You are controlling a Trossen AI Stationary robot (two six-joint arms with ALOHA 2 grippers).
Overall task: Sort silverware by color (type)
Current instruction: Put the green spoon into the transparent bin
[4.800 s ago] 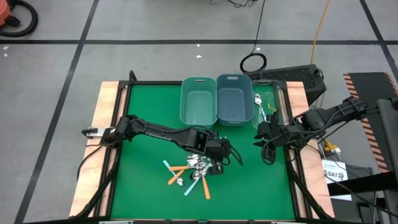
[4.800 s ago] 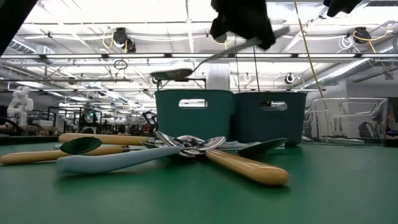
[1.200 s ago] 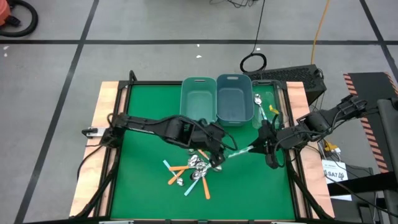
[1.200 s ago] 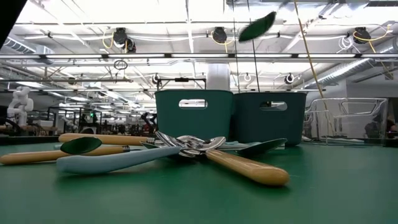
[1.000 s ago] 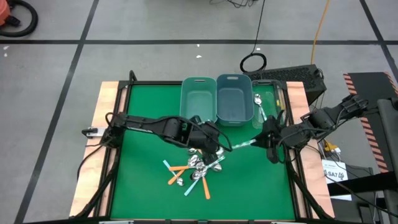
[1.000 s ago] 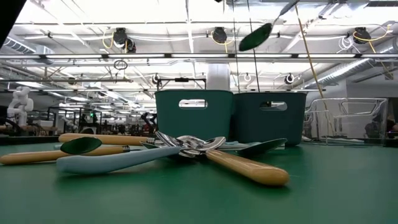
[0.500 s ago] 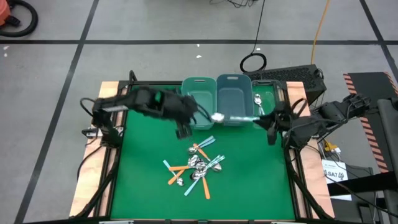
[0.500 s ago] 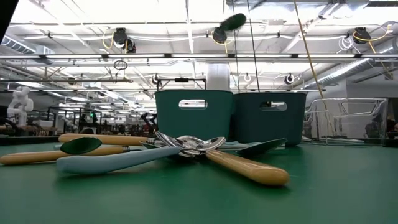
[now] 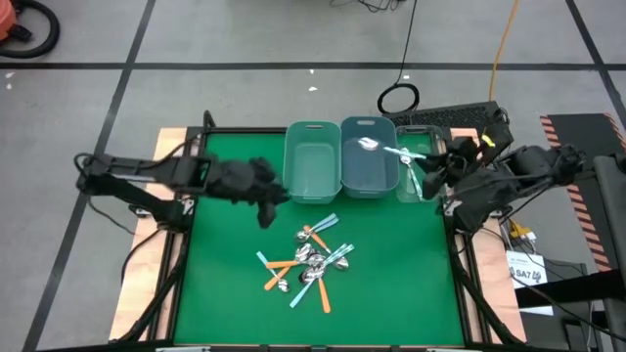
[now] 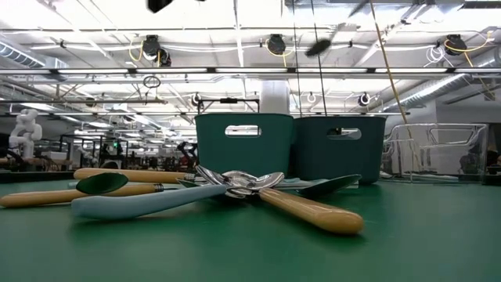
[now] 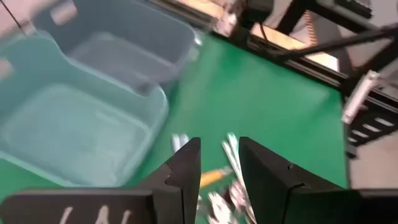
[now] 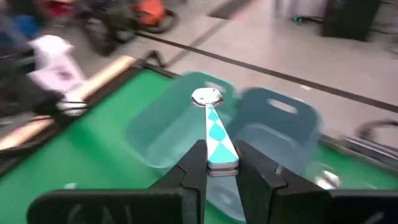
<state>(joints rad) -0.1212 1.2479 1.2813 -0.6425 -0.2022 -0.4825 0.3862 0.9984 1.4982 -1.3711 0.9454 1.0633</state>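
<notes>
My right gripper [image 12: 219,167] is shut on a spoon [image 9: 386,150] with a teal, diamond-patterned handle. Its metal bowl [image 9: 369,144] hangs over the darker blue bin [image 9: 368,171]. The lighter teal bin [image 9: 311,161] stands beside it on the left. A pile of spoons [image 9: 313,259] with orange, light blue and teal handles lies on the green mat; in the low view the pile [image 10: 235,188] rests flat. My left gripper [image 11: 217,171] hovers left of the pile, over the mat [image 9: 266,213], open with nothing between its fingers. My right gripper pinches the spoon's handle near its free end [image 12: 222,155] between its two fingers. It comes from the table's right, slanting slightly down, and the spoon runs on ahead in line with the fingers, bowl [image 12: 206,96] farthest out. The spoon is lifted clear, above the bins.
A clear tray [image 9: 428,147] at the far right of the mat holds another spoon [image 9: 412,179]. The two bins stand side by side along the far edge. Bare green mat [image 9: 225,264] lies left and right of the pile.
My left gripper has drawn away from the pile toward the table's left edge. My right gripper has carried the teal spoon from over the mat's right side toward the far edge and turned, so that the spoon's bowl now hangs over the darker blue bin.
</notes>
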